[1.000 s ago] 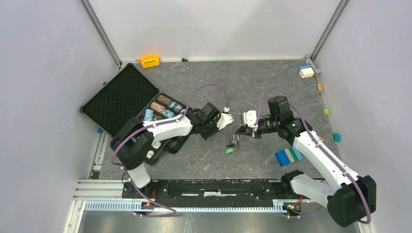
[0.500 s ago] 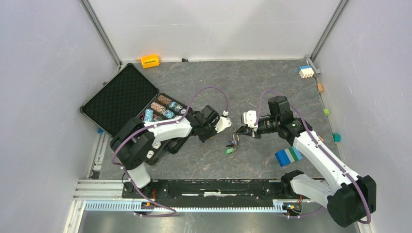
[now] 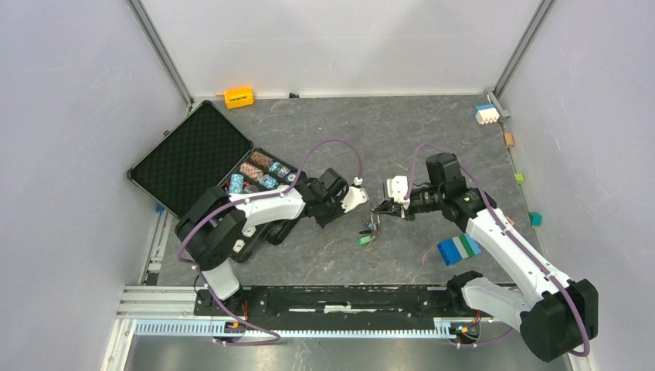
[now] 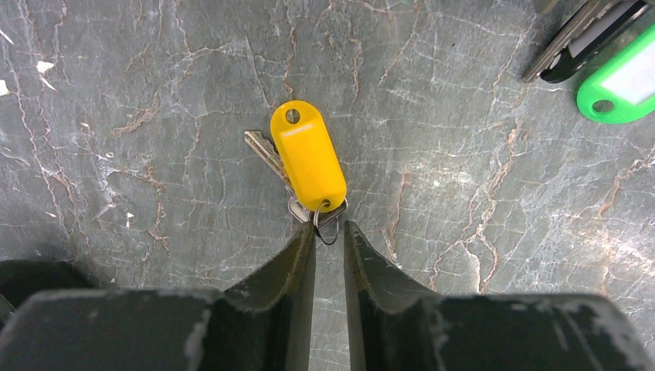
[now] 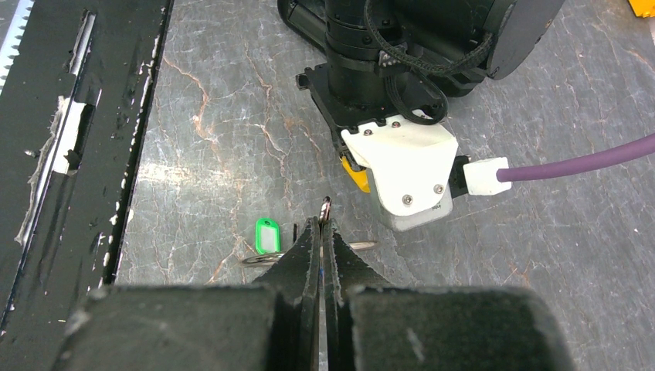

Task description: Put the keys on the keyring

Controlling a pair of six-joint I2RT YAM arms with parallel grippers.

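A yellow-tagged key [image 4: 307, 158] lies flat on the grey marbled table [image 4: 479, 232], near the middle and a little toward the front edge. The silver key itself peeks out from under the left side of its yellow plastic tag. A small ring [image 4: 328, 224] joins the two at the end nearest the left claw.

The left claw [image 4: 330, 233] points at that end, its two dark fingers nearly together with a narrow gap between them. The loop of the small ring sits right at the mouth of the gap. Whether the fingers are pinching it or only flanking it cannot be told.

Just to the right hangs a green tag [image 5: 266, 234], above the table. A dark key [image 4: 579, 35] hangs beside it. The right claw [image 5: 322, 224] faces the left one from close by, its fingers pressed tightly together on a thin metal piece [image 5: 326, 207] whose tip pokes out between them. Curved silver wire of a larger ring [image 5: 259, 260] shows on either side of the fingers, well above the table.

Behind the left arm sits an open black case [image 3: 189, 154] holding rolls of chips [image 3: 259, 171]. A blue, green and white brick stack [image 3: 459, 250] stands beside the right arm. An orange block [image 3: 239, 97] rests at the back wall.
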